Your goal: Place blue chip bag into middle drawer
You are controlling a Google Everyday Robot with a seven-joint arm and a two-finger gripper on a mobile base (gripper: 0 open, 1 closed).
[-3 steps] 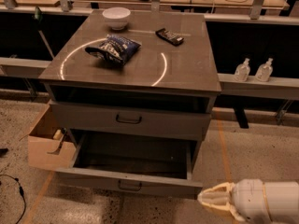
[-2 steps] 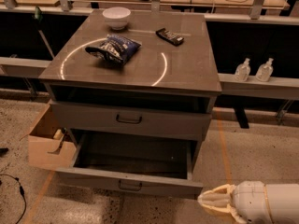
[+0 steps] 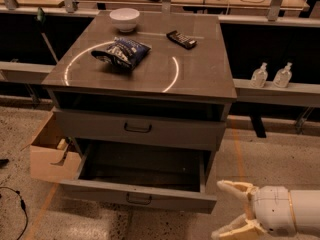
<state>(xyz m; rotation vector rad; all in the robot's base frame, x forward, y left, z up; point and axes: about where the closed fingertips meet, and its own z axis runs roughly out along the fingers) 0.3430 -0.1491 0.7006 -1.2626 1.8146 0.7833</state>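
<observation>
The blue chip bag [image 3: 121, 52] lies crumpled on the grey surface [image 3: 200, 79] in the upper left-centre of the frame, inside a bright ring of reflected light. Nothing is touching it. Below it, the middle drawer [image 3: 165, 198] is pulled out, its dark interior exposed and seemingly bare, so the opening part of the job looks done. By my reading the whole carry is left: reach the bag, grip it, lower it into the drawer. The taller-fronted top drawer [image 3: 170, 130] between the bag and the open drawer is closed.

A white bowl [image 3: 124, 19] sits near the surface's far edge behind the bag, and a small black packet [image 3: 181, 39] lies to the bag's right, apart from it. A tan cardboard box [image 3: 47, 154] stands on the floor to the left of the open drawer. Two clear bottles [image 3: 271, 75] stand on a ledge at the right.

The claw [image 3: 231, 210] is in the lower right corner, low and just beside the drawer's right front corner, well apart from the bag. Its pale fingers [image 3: 235, 188] are spread wide and hold nothing, pointing left from a white arm [image 3: 290, 215] that enters level from the right edge
</observation>
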